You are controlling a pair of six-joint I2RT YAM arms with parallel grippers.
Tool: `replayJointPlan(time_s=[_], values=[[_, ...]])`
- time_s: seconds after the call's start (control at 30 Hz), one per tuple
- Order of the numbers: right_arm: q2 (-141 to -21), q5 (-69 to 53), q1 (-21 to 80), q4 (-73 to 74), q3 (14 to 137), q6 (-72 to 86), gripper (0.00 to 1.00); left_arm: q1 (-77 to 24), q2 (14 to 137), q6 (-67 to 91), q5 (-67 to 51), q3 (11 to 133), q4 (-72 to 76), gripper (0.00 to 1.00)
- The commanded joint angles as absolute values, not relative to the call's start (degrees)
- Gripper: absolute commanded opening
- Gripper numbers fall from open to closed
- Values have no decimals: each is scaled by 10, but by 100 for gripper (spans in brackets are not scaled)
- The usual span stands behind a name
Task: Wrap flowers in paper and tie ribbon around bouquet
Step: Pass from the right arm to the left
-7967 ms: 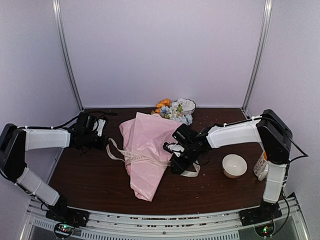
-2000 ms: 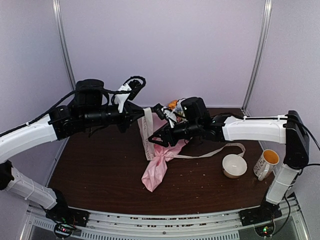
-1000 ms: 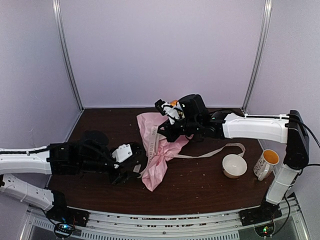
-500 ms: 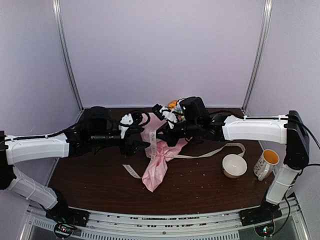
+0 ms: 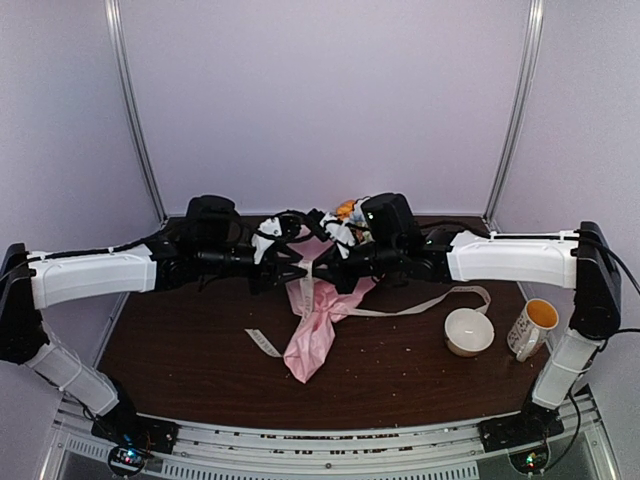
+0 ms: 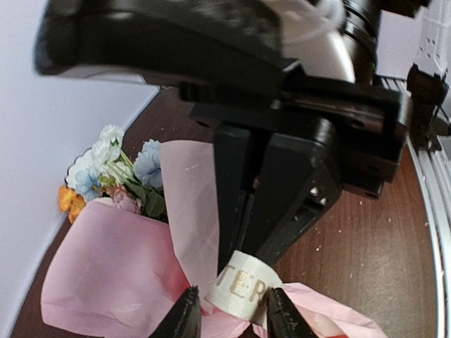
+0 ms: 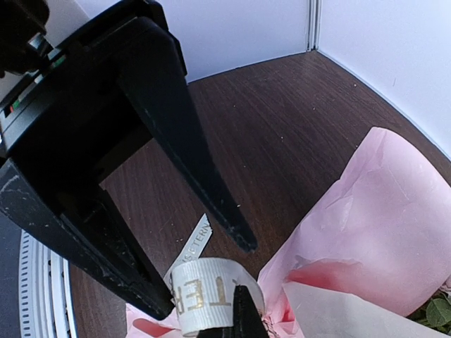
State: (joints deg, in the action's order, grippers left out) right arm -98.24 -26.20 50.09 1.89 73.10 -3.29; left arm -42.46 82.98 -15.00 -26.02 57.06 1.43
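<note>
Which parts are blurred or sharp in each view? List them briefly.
Left wrist: the right arm's black jaws loom soft and unfocused up top; cream lettered fabric ribbon sharp. Right wrist: light-pink paper sheet crisp. Top external: even light, no glare.

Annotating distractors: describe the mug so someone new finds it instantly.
On the dark brown wooden table, go to the right edge, beside the right arm and its upright link. The white ceramic mug stands there upright, orange inside. Its neighbour to the left, the small round white bowl, is lower, wider and white inside.
</note>
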Motion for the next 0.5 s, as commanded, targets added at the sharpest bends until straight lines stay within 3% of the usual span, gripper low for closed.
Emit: replayJointPlan(time_s=[0.0, 0.1, 0.3, 0.47], values=[[-957, -270, 504, 5, 724, -38, 0, -423, 833, -156, -274, 589, 21, 25], [-956, -268, 504, 6, 723, -38, 0, -423, 830, -153, -276, 582, 24, 1], [-954, -256, 503, 14, 722, -32, 1, -423, 823, -143, -264, 569, 30, 0], [-925, -182, 496, 100, 712, -23, 35, -423, 816, -110, -224, 534, 77, 0]])
